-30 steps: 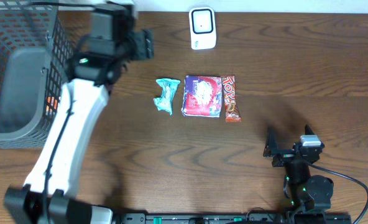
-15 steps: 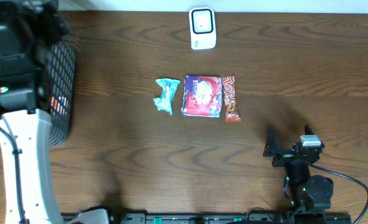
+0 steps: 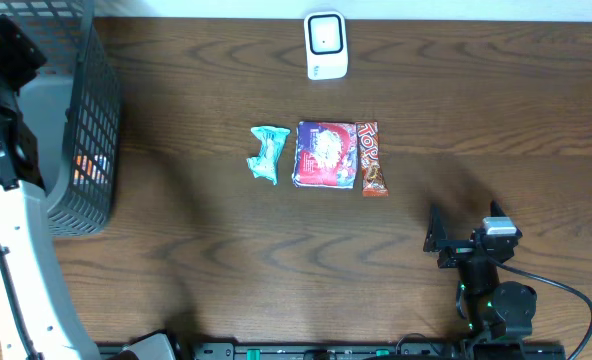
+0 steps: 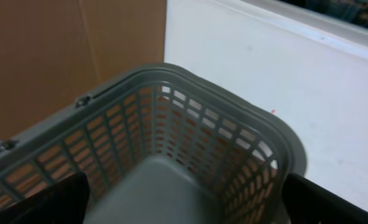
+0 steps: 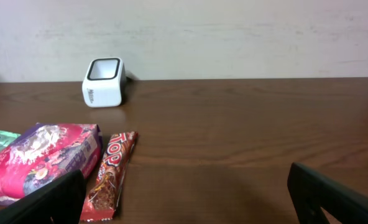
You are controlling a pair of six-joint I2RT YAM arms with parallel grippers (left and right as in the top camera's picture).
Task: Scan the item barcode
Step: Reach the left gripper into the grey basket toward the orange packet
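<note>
Three items lie in a row mid-table: a crumpled teal wrapper [image 3: 266, 153], a purple-pink snack packet [image 3: 324, 154] [image 5: 44, 155] and a red chocolate bar [image 3: 373, 158] [image 5: 109, 174]. The white barcode scanner [image 3: 326, 45] [image 5: 103, 82] stands at the table's far edge. My left gripper [image 3: 6, 45] [image 4: 187, 211] hangs open over the grey mesh basket [image 3: 86, 120] [image 4: 234, 130], with nothing between its fingers. My right gripper [image 3: 438, 238] [image 5: 190, 205] rests open low at the near right, facing the items from a distance, and holds nothing.
Inside the basket an orange item [image 3: 91, 165] shows through the mesh. A white wall [image 5: 234, 31] runs behind the table's far edge. Bare wood [image 3: 496, 120] lies to the right of the items.
My left arm has swung left, from above the table beside the basket to over the basket. Its jaws have spread wider. The right arm and the three items have not moved.
</note>
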